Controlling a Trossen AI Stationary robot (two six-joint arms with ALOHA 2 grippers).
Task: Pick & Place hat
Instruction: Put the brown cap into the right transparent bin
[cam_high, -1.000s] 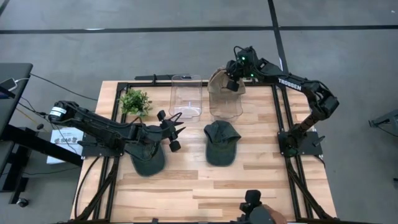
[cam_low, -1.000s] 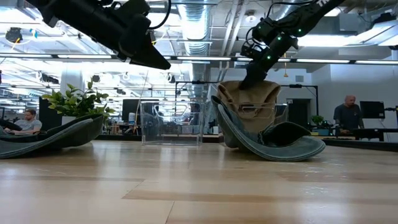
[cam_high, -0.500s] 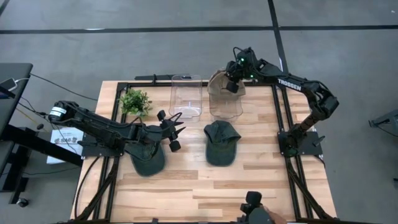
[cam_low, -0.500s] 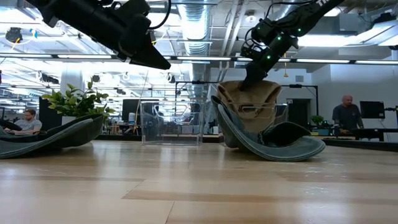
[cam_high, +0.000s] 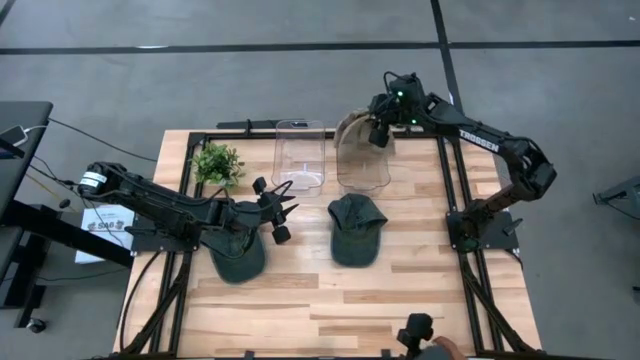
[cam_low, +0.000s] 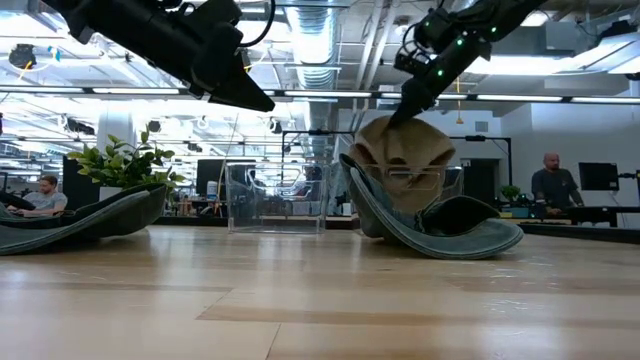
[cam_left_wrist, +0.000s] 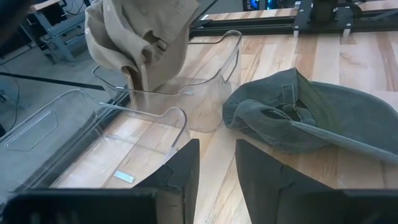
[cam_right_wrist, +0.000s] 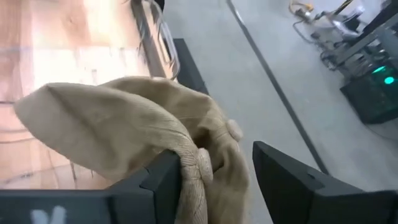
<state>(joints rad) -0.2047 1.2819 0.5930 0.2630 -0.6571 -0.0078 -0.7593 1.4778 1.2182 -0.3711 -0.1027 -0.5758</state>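
Note:
A tan hat (cam_high: 352, 133) sits in the right of two clear bins (cam_high: 362, 170), its crown (cam_low: 400, 150) bulging above the rim. My right gripper (cam_right_wrist: 217, 155) is open just above that crown, at the table's far edge (cam_high: 378, 133). A dark green hat (cam_high: 355, 228) lies upside down on the wood at mid-table. A second green hat (cam_high: 238, 256) lies at the left, under my left arm. My left gripper (cam_high: 283, 205) hovers beside it, open with nothing between its fingers (cam_left_wrist: 214, 163). My right gripper stands open over the tan hat's crown, coming from above and slanting down. A bunched fold of the crown (cam_right_wrist: 198, 163) lies against the inner side of one finger (cam_right_wrist: 163, 182). The other finger (cam_right_wrist: 292, 177) stands clear of it. The hat rests in the bin.
The left clear bin (cam_high: 300, 155) stands beside the right one, with nothing in it. A small potted plant (cam_high: 217, 162) is at the far left. Black frame rails (cam_high: 460, 190) run along the table's sides. People (cam_low: 548, 185) show in the room beyond.
My right gripper has opened and let go of the tan hat, then risen a little and drawn toward the table's right edge. The hat's pinched top is still bunched up and stays in the bin.

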